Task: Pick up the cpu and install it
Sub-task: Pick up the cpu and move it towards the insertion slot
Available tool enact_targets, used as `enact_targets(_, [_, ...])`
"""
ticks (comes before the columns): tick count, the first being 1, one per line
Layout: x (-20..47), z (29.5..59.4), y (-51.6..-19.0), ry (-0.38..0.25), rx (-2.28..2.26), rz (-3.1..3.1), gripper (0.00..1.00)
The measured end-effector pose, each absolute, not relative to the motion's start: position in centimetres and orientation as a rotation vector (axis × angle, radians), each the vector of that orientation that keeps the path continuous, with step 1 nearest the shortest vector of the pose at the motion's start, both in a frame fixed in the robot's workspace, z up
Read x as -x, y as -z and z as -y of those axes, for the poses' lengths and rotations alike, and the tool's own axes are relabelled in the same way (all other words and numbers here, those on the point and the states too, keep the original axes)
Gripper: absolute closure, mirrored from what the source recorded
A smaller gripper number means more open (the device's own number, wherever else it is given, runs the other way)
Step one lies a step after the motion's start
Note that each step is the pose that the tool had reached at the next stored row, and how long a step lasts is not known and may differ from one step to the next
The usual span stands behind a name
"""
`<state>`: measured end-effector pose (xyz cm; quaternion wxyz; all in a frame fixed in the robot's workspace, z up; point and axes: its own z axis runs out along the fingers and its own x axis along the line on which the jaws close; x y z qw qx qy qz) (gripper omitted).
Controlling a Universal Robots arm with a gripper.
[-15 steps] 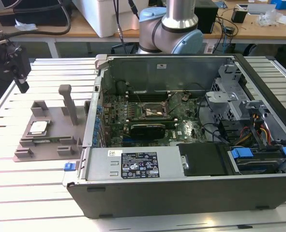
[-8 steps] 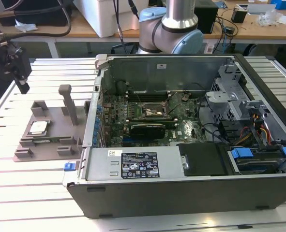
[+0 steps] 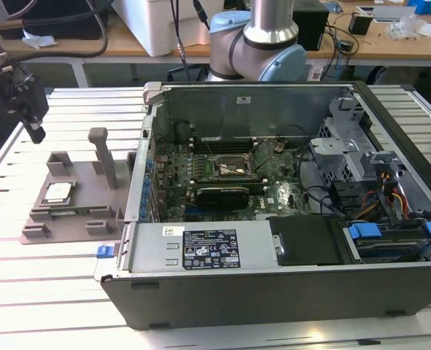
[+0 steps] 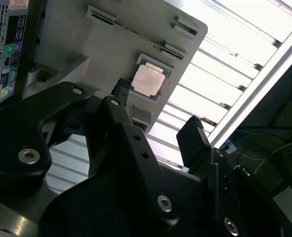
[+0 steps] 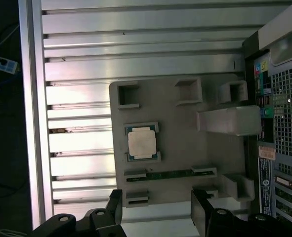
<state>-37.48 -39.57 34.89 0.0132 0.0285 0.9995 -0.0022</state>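
The cpu [image 3: 57,192] is a small silver-topped square chip lying flat in a recess of a grey fixture plate [image 3: 80,215], at the exterior view's left, beside the open computer case. It also shows in both wrist views as cpu [image 4: 148,80] and cpu [image 5: 142,142]. My gripper [image 3: 34,124] hangs above the table, up and to the exterior view's left of the chip, apart from it. In both wrist views the gripper [image 4: 155,116] [image 5: 158,207] is open, with nothing between its black fingers [image 4: 192,136]. The motherboard socket [image 3: 228,168] lies inside the case.
The open computer case [image 3: 273,292] takes up the middle and the exterior view's right, with drive cage and cables [image 3: 390,197] inside. A grey post [image 3: 102,157] stands upright on the fixture plate near the chip. The ribbed aluminium table [image 3: 25,292] lies below.
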Motion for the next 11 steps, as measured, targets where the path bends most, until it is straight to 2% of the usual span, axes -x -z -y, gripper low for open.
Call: enact_targets(11, [37.47, 39.57, -34.57, 0.007, -0.089, -3.114, 0.34])
